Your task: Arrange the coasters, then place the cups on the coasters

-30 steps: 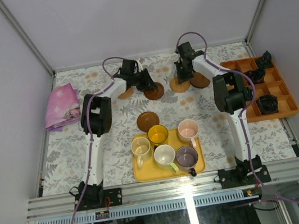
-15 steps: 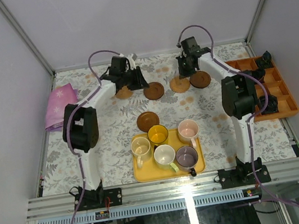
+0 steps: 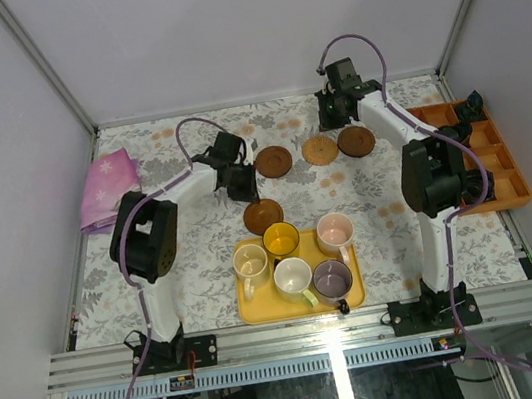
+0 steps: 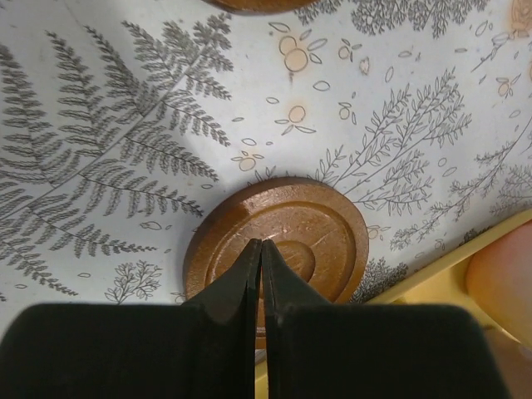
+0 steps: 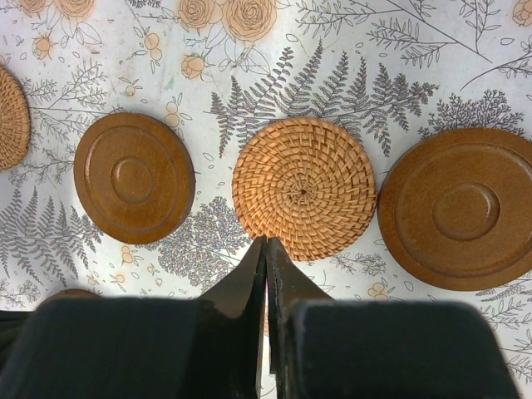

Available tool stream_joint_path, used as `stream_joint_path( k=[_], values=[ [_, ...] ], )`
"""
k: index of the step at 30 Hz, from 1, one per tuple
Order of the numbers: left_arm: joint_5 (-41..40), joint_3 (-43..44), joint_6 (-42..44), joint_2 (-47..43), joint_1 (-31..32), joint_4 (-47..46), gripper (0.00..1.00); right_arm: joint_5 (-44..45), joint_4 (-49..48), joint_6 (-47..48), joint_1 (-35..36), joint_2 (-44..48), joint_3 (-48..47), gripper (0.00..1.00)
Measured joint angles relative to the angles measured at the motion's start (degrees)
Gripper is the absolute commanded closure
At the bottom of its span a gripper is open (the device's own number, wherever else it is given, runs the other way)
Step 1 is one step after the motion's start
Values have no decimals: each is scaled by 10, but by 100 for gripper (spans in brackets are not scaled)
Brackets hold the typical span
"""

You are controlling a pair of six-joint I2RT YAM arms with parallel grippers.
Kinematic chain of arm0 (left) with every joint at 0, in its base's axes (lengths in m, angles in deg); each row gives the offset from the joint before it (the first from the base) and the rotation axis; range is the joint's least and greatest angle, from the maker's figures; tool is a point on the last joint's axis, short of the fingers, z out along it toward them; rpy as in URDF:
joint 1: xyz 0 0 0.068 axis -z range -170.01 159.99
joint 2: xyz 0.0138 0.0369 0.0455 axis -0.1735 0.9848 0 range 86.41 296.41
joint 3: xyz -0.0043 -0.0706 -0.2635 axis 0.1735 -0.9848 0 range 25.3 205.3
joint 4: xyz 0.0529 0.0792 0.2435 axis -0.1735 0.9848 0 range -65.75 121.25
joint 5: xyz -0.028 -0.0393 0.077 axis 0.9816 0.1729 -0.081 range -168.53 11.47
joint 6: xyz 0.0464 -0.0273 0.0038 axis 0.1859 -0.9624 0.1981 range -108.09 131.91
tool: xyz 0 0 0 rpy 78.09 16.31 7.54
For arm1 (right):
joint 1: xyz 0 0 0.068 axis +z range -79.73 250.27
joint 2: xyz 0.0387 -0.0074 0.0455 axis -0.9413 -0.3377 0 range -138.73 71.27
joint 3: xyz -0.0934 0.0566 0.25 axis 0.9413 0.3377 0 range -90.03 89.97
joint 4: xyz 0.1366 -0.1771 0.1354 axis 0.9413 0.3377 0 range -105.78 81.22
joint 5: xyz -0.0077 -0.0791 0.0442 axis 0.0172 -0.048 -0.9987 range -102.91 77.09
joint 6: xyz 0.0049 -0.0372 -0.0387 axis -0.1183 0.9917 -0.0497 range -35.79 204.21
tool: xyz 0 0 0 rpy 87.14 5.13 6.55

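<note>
1. All five cups stand together on the yellow tray (image 3: 251, 308) in the lower centre of the top view: the yellow cup (image 3: 281, 240), pink cup (image 3: 335, 232), cream cup (image 3: 250, 261), pale green-white cup (image 3: 293, 276) and purple-grey cup (image 3: 332, 278). None is on a coaster yet.
2. A row of coasters runs across the upper part of that view: a dark coaster (image 3: 273, 161), a woven coaster (image 3: 320, 150) and another dark coaster (image 3: 356, 140). A further woven one (image 5: 7, 116) shows only at the left edge of the right wrist view.
3. The lone dark coaster (image 3: 262, 214) lies apart from the row, just beside the tray's upper edge.
4. The left jaws are clenched on nothing. In the left wrist view their tips hang over this coaster, near its centre.
5. The right jaws are pressed together and empty, with their tips at the woven coaster's near rim.
6. The coming move likely turns on the lone coaster.
   - It lies directly below the left jaws, so the left arm (image 3: 147, 244) is far nearer than the right arm (image 3: 431, 173).
   - It is round, with no long axis to line up with.
   - The jaws would have to part first.
   - The tray rim leaves little room on that side.
</note>
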Motion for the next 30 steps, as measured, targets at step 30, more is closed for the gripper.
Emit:
stream_joint_path(
  k=[30],
  values=[
    [-72,-7,-130,14,-116,30,100,0,18,-11,0,3,11,100]
  ],
)
